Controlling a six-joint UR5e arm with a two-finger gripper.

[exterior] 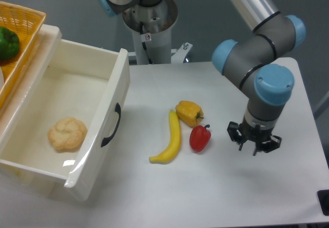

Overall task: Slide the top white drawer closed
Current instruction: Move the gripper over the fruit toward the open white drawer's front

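Note:
The top white drawer [105,112] stands pulled far out from the cabinet at the left, its panelled front facing right with a curved black handle [111,126]. A pale bread roll [67,133] lies inside it. My gripper [254,145] hangs over the table at the right, well apart from the drawer front, pointing down. Its fingers look spread and nothing is between them. The lower drawer is hidden under the open one.
A banana [170,140], a yellow pepper [189,113] and a red pepper [200,138] lie on the table [169,197] between the drawer and my gripper. A wicker basket [23,38] with a green pepper [7,43] sits on the cabinet top.

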